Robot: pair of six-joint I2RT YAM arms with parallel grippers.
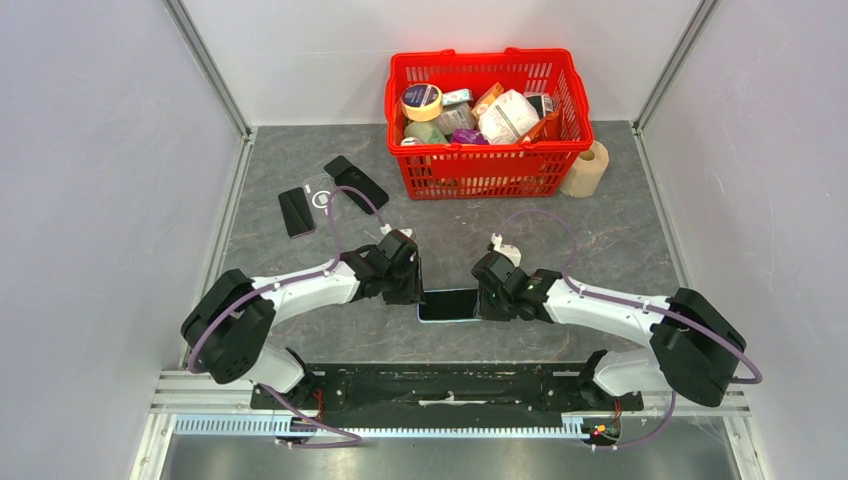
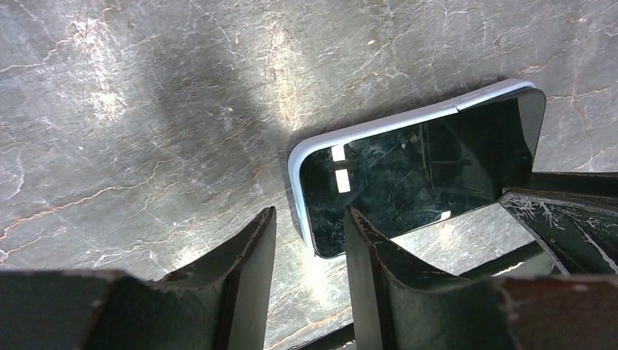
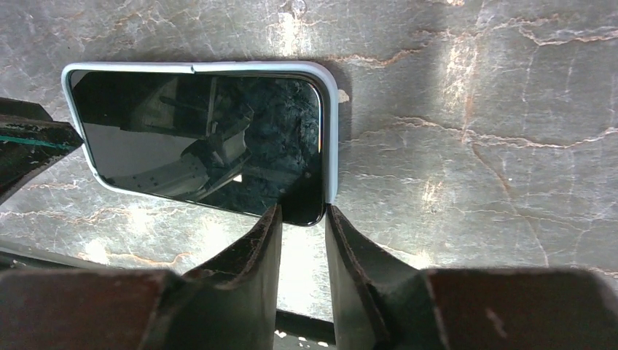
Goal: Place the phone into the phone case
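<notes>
1. The left hand point(image 2: 310, 213) hangs low over the surface point(image 1: 600, 240) with its fingers parted. Its inner finger point(image 2: 368, 262) overlaps the long edge of the phone point(image 2: 415, 168). Its outer finger point(image 2: 251, 270) stands clear, with bare stone showing between it and the rim.
2. The near corner of the phone's left short end sits in that gap, so the left hand straddles the corner without clamping it.
3. The right hand point(image 3: 302, 211) has its fingers drawn close together, still closing on the phone. Both tips touch the near corner of the phone's right short end, one on the long edge and one on the short edge.
4. The phone lies flat, screen up, at the middle of the surface close to the near edge. Its long sides run along that edge, and the two hands meet it from opposite ends.
5. The phone case point(image 3: 331, 131) shows as a pale rim hugging the phone's far edge and both short ends. At the corner between the right fingers I cannot tell whether the rim continues.
6. Towards the far left corner lie a dark slab point(image 1: 296, 211), a clear case point(image 1: 320, 193) and a black slab point(image 1: 356, 183), well apart from the hands.
7. A red basket point(image 1: 480, 178) full of goods stands at the far edge, with a paper roll point(image 1: 590, 168) just beside its right wall.
</notes>
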